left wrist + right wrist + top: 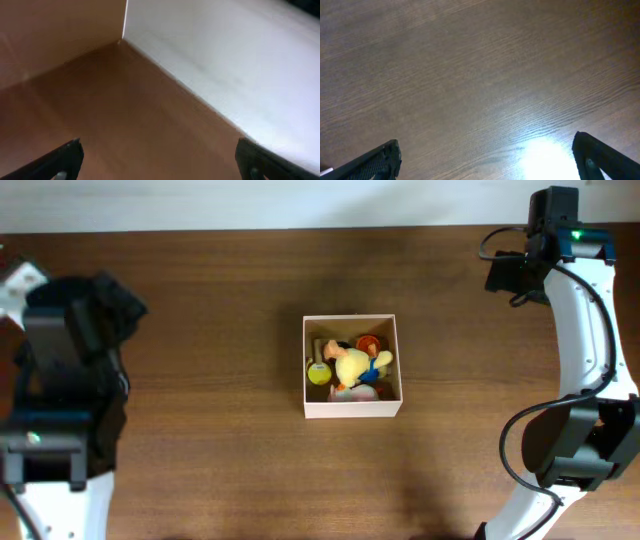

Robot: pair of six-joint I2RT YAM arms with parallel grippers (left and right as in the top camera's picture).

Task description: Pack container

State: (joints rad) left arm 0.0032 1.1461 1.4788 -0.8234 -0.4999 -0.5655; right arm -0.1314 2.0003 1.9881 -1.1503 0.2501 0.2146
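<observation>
The brown wooden surface [200, 450] fills almost the whole overhead view. Your two arms come next. The left arm [65, 380] stands at the left edge of the frame, dark and bulky. The right arm [580, 330] curves white and black down the right edge. Both are well apart from everything else.

The container [350, 409] sits near the middle of the overhead frame, a little right of centre, flat on the surface. Its pale walls are upright and its top is open.

In the left wrist view, the left fingers [65, 160] show at the two lower corners. They are spread wide, with only blurred brown surface and a white wall [240, 60] beyond them. In the right wrist view, the right fingers [380, 162] are likewise spread wide over bare wood grain and grip nothing.

Inside the container you have a jumble of small toys. A yellow soft toy [350, 365] lies in the middle. A yellow-green ball [318, 374] is against the left wall. An orange piece [368, 342] is toward the upper right.
</observation>
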